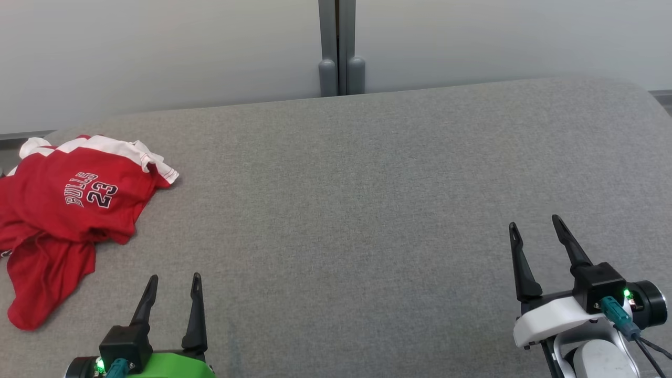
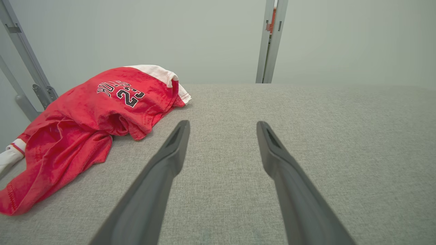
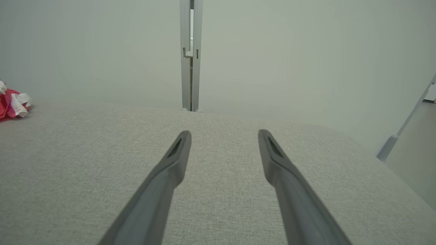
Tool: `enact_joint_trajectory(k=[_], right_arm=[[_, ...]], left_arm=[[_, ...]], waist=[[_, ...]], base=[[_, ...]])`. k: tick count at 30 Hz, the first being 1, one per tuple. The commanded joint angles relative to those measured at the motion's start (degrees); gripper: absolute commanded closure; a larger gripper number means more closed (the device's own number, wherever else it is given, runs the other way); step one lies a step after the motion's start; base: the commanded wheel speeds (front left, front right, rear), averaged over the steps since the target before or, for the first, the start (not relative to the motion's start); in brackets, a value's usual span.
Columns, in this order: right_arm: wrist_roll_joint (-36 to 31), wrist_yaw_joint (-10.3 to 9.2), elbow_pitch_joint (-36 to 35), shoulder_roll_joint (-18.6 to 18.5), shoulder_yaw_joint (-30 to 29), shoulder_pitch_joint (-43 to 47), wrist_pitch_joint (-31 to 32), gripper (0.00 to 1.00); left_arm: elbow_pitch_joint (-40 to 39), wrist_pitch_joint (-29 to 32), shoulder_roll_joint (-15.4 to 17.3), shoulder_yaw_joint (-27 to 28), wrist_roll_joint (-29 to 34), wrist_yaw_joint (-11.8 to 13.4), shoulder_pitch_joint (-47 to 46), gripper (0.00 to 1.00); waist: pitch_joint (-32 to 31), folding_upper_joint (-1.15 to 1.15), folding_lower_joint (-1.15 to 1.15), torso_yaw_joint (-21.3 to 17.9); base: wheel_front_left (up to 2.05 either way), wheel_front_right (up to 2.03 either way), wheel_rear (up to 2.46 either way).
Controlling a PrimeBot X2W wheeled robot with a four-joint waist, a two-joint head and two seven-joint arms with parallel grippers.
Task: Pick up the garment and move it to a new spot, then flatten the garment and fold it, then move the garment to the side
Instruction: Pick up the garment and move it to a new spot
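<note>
Grey fabric surface (image 1: 367, 184), crumpled red jersey (image 1: 68, 210), white trim, "BULLS 23"

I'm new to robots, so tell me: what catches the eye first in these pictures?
A crumpled red and white fabric jersey printed BULLS 23 lies heaped at the far left of the wide grey cloth-covered surface. Toward the near edge, the left gripper with long dark fingers stands open beside it, not touching, and the right gripper stands open far to the right.
</note>
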Motion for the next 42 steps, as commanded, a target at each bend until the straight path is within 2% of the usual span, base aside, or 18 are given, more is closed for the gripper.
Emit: enact_joint_trajectory(k=[1, 5, 9, 19, 25, 29, 34, 38, 42], right_arm=[[-0.4, 0.00, -0.2, -0.1, 0.2, 0.5, -0.2, 0.00], [-0.5, 0.00, -0.7, -0.1, 0.5, 0.0, -0.2, 0.00], [-0.4, 0.00, -1.1, -0.1, 0.8, 0.1, -0.2, 0.00], [-0.1, 0.00, -0.2, -0.1, 2.9, 0.1, -0.2, 0.00], [0.5, -0.01, 1.0, -0.2, 7.2, -1.9, -0.2, 0.00], [-0.1, -0.01, 1.3, -0.2, 8.5, -2.9, -0.2, 0.00], [-0.4, -0.03, 0.8, -1.5, 9.9, -5.1, -0.2, 0.00], [-0.9, -0.03, 0.3, -3.6, 11.5, -9.1, -0.2, 0.00], [-1.5, -0.04, -0.2, -5.4, 13.1, -14.7, -0.2, 0.00]], left_arm=[[0.1, -0.3, 0.3, -0.2, 0.3, -0.1, 0.3, 0.00], [0.3, -0.3, 0.3, -0.4, -0.3, 0.1, -0.1, 0.00], [0.5, -0.3, 0.3, -0.5, -0.9, 0.4, 0.2, 0.00], [0.9, -0.2, 0.3, 0.2, -1.4, 1.0, 1.7, 0.00], [0.5, -0.2, 0.3, 2.9, -1.9, 1.4, 3.4, 0.00], [-0.2, -0.2, 0.2, 3.5, -2.5, 1.3, 3.7, 0.00], [0.0, -0.2, 0.2, 2.1, -3.8, 0.7, -0.3, 0.00], [2.0, -0.2, 0.2, -0.6, -9.0, -0.1, -8.1, 0.00], [7.7, -0.2, 0.2, -4.6, -12.6, -1.1, -20.8, 0.00]], waist=[[0.1, 0.00, 0.00, 0.3], [0.3, 0.00, 0.00, 1.8], [0.3, 0.00, 0.00, 5.0], [-0.1, 0.00, 0.00, 20.7], [0.0, 0.00, 0.00, 26.2], [1.0, 0.00, 0.00, 26.8], [5.2, 0.00, 0.00, 25.1], [11.9, 0.00, 0.00, 22.1], [20.1, 0.00, 0.00, 18.1]], base=[[0.00, 0.00, 0.00], [0.00, 0.00, 0.00], [0.00, 0.00, 0.00], [0.00, 0.00, 0.00], [0.00, 0.00, 0.00], [0.00, 0.00, 0.00], [0.00, 0.00, 0.00], [0.00, 0.00, 0.00], [0.00, 0.00, 0.00]])
